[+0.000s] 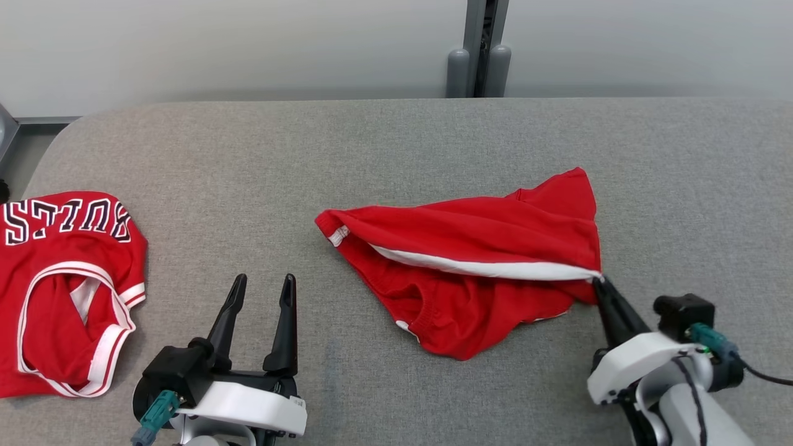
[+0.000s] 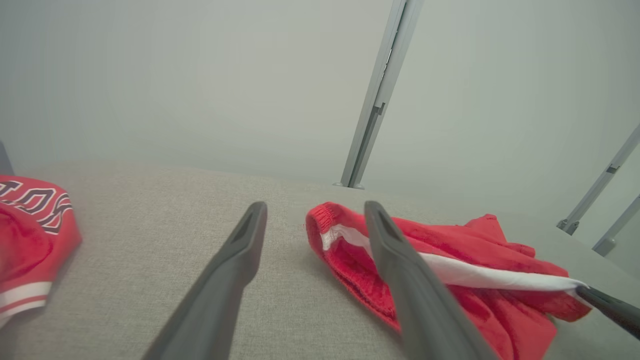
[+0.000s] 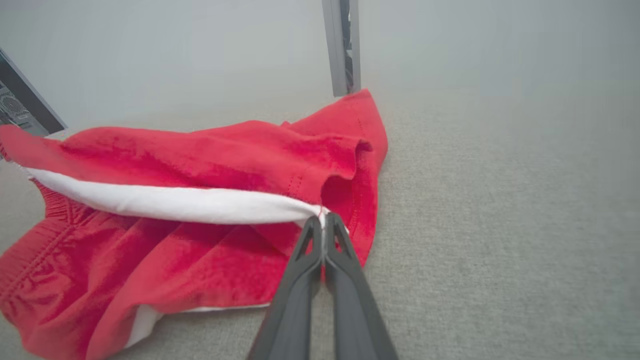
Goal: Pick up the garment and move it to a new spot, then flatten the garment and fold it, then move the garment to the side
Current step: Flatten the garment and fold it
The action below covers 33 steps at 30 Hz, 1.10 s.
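Observation:
The garment [image 1: 483, 248] is a pair of red shorts with a white side stripe, lying crumpled on the grey table at centre right. My right gripper [image 1: 598, 284] is shut on the garment's near right corner, where the white stripe ends; the right wrist view shows its tips [image 3: 324, 222] pinching that corner of the garment [image 3: 200, 165]. My left gripper [image 1: 263, 286] stands open over bare table, to the left of the garment and apart from it. In the left wrist view the garment [image 2: 450, 260] lies ahead and right of my open left gripper [image 2: 315, 212].
A red jersey [image 1: 62, 279] with white trim and lettering lies at the table's left edge, also seen as the red jersey [image 2: 30, 220] in the left wrist view. The grey fabric table [image 1: 248, 155] has a rounded far left corner. A grey post [image 1: 480, 49] stands behind the far edge.

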Available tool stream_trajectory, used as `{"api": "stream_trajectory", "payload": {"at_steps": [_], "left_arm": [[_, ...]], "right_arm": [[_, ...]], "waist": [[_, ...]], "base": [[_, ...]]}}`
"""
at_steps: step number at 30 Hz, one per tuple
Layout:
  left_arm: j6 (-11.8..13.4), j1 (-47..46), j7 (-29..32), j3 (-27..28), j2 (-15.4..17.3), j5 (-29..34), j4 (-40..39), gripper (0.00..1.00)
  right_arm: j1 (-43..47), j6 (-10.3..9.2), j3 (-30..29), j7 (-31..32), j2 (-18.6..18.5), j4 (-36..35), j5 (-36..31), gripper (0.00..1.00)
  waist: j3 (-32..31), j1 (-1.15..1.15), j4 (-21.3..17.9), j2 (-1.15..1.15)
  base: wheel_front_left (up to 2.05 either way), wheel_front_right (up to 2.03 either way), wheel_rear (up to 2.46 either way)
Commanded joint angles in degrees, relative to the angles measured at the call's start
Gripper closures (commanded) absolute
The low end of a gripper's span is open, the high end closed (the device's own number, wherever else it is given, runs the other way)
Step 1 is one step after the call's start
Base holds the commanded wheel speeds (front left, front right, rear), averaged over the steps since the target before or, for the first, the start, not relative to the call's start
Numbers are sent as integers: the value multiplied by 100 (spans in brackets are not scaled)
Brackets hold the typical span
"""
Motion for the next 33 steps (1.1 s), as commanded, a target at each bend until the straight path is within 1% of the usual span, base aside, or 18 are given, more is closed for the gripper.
{"api": "stream_trajectory", "payload": {"at_steps": [1, 8, 10, 13, 15, 18, 21, 23, 33], "left_arm": [[12, -105, -25, 17, 16, 14, -21, 0], [-86, -101, -25, -35, 16, 107, 60, 0], [-177, -115, -25, -74, 17, 149, 83, 0], [-424, -119, -25, -254, 16, 266, 151, 0], [-544, -159, -25, -416, 43, 357, 236, 0], [-634, -329, -25, -614, 102, 528, 416, 0], [-668, -450, -25, -762, 118, 611, 624, 0], [-680, -682, -26, -937, 172, 764, 838, 0], [-724, -1757, -25, -1572, 140, 1072, 1969, 0]], "right_arm": [[-18, 1, -131, -29, -109, -113, -74, 100], [13, 1, -791, -29, -296, -654, -436, 100], [34, 1, -942, -29, -355, -756, -547, 100], [90, 1, -1090, -29, -414, -777, -662, 100], [128, 1, -1122, -29, -430, -712, -726, 100], [108, 1, -1126, -29, -413, -648, -787, 100], [124, 1, -1130, -29, -379, -605, -808, 100], [125, 1, -1120, -29, -362, -579, -803, 100], [16, 1, -900, -29, -314, -361, -804, 100]], "waist": [[8, 0, -18, 0], [0, 0, -89, 0], [1, 0, -106, 0], [6, 0, -123, 0], [13, 0, -129, 0], [35, 0, -131, 0], [50, 0, -138, 0], [59, 0, -149, 0], [77, 0, -306, 0]], "base": [[0, 0, 0], [0, 0, 0], [0, 0, 0], [0, 0, 0], [0, 0, 0], [0, 0, 0], [0, 0, 0], [0, 0, 0], [0, 0, 0]]}}
